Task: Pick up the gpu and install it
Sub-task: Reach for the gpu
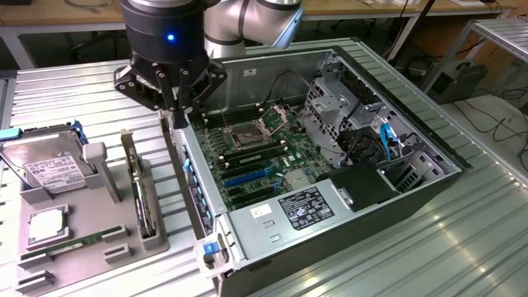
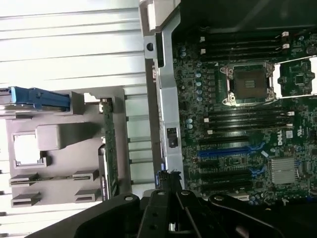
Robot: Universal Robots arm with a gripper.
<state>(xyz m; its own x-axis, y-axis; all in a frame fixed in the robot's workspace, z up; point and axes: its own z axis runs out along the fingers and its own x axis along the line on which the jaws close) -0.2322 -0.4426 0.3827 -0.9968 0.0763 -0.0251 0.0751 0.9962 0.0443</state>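
Note:
The gpu (image 1: 140, 189) is a thin dark card with a silver bracket at its far end. It stands on edge in a slot of the grey holder (image 1: 83, 216) at the exterior view's left, and in the wrist view the gpu (image 2: 109, 148) shows edge-on. My gripper (image 1: 175, 117) hangs shut above the rear wall of the open computer case (image 1: 202, 192), apart from the card. Nothing is between its fingertips (image 2: 171, 224). The motherboard (image 1: 264, 154) lies bare inside the case, with blue card slots (image 2: 230, 150) visible.
On the holder also sit a silver hard drive (image 1: 46, 164) with a white label, a green RAM stick (image 1: 70, 244) and a square chip (image 1: 46, 226). A drive cage (image 1: 334, 108) and a black power supply (image 1: 318, 207) take up the case's right side. The table is ribbed metal.

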